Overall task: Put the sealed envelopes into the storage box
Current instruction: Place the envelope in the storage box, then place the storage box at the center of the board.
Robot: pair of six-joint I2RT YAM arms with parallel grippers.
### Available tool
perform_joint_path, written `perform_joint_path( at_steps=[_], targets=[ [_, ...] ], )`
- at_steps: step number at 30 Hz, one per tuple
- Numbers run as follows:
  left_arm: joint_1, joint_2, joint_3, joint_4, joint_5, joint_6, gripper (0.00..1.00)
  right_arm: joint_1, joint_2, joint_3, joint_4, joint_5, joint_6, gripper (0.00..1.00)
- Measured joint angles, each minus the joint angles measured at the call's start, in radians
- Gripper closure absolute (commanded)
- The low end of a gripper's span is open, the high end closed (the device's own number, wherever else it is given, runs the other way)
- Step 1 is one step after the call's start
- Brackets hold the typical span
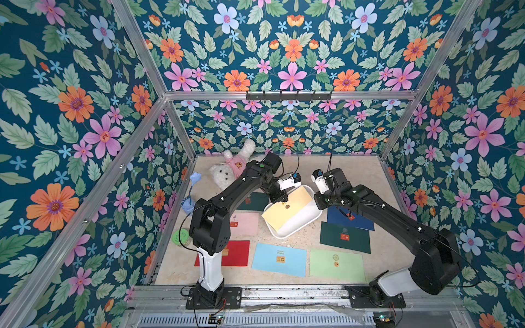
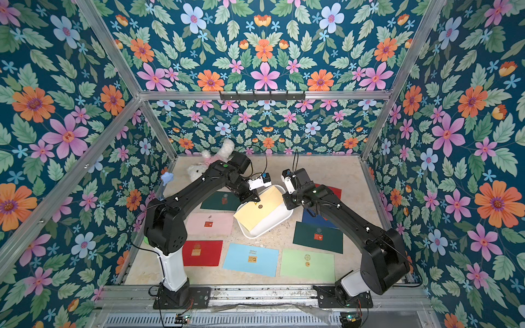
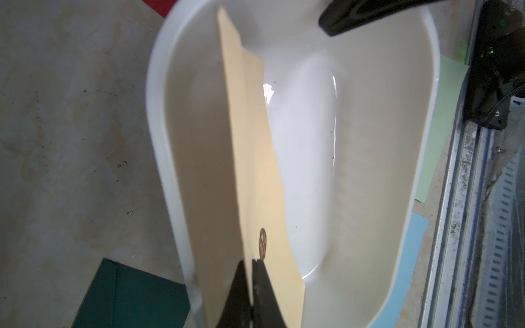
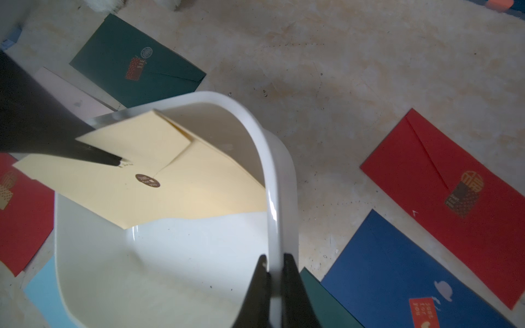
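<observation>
Left wrist view: the left gripper [image 3: 252, 262] is pinched tight on the yellow envelope [image 3: 244, 159], just beside its round seal [image 3: 262, 240], holding it tilted, partly inside the storage box [image 3: 306, 136]. The right gripper [image 4: 274, 262] is clamped on the box's rim. The other envelopes [image 1: 279, 259] lie flat on the table [image 1: 355, 176] around the box.

Left arm [image 1: 227, 196] and right arm [image 1: 383, 211] bent inward, left claw [image 3: 252, 259] pinched shut, right claw [image 4: 275, 257] clamped – both tilted down.
</observation>
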Motion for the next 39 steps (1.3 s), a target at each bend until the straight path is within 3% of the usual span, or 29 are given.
perform_joint_path(
  at_steps=[11, 22, 24, 26, 39],
  targets=[
    [0.000, -0.004, -0.008, 0.015, 0.005, 0.026, 0.72, 0.000, -0.034, -0.048, 0.032, -0.046, 0.003, 1.00],
    [0.000, -0.039, 0.006, 0.087, -0.077, -0.019, 0.66, 0.000, -0.017, -0.069, 0.051, -0.082, 0.031, 1.00],
    [0.003, -0.048, 0.006, 0.111, -0.110, -0.050, 0.64, -0.008, -0.008, -0.069, 0.058, -0.095, 0.046, 1.00],
    [0.010, -0.061, 0.001, 0.142, -0.145, -0.092, 0.53, -0.026, 0.004, -0.069, 0.065, -0.095, 0.071, 1.00],
    [0.112, -0.182, -0.087, 0.311, -0.273, -0.429, 0.53, -0.134, 0.119, -0.064, 0.174, -0.066, 0.278, 1.00]
  ],
)
